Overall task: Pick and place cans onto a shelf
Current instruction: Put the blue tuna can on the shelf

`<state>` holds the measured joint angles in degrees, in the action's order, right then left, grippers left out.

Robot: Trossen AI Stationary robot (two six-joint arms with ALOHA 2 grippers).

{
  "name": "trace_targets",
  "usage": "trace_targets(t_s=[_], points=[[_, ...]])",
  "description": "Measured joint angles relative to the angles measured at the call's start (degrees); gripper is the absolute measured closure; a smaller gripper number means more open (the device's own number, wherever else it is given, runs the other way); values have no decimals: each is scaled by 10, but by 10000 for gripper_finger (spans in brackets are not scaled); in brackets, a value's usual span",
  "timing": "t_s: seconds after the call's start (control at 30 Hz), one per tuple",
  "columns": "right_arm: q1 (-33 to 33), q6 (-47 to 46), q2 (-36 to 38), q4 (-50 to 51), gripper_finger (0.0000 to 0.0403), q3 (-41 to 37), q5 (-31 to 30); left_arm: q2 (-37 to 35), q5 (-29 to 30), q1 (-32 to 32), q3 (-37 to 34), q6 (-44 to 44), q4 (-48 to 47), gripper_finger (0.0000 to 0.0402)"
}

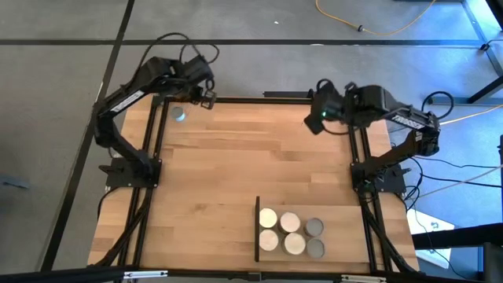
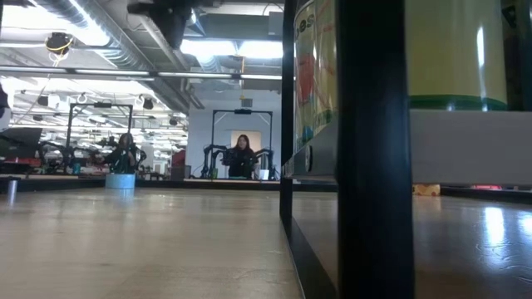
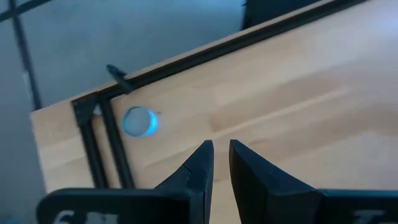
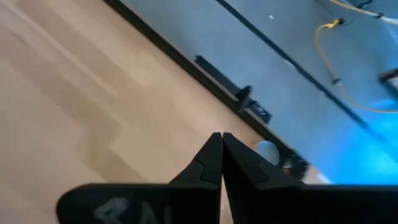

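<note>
One small can point(image 1: 179, 114) stands on its base on the table near the far left corner; it also shows in the left wrist view point(image 3: 138, 121) and the low view point(image 2: 120, 180). My left gripper point(image 1: 206, 96) hovers above the far edge beside it, empty, its fingers point(image 3: 219, 149) a narrow gap apart. My right gripper point(image 1: 314, 119) hovers over the far right of the table, shut and empty point(image 4: 217, 138). The shelf point(image 1: 330, 236), with its black upright edge point(image 1: 258, 228), lies at the near right. It bears several cans, some cream-topped point(image 1: 269, 218) and two grey-topped point(image 1: 313, 228).
A black frame point(image 1: 259, 100) runs along the table's far edge and both sides. In the low view the shelf's black edge point(image 2: 372, 166) and the cans on the shelf point(image 2: 457, 50) fill the right half. People sit in the room beyond point(image 2: 243, 154).
</note>
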<state>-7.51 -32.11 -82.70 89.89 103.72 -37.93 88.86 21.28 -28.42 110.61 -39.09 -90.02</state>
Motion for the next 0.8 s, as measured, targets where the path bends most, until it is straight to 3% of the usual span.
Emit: trace_targets(t_s=[0.37,0.6,0.8], points=[[-98,84,0,-6,390,0,16,93,-26,-106,0,48,0,387],[-125,84,0,-24,390,0,26,144,-117,-167,0,113,0,362],[-131,86,0,-48,390,0,40,174,-125,-207,0,118,0,349]])
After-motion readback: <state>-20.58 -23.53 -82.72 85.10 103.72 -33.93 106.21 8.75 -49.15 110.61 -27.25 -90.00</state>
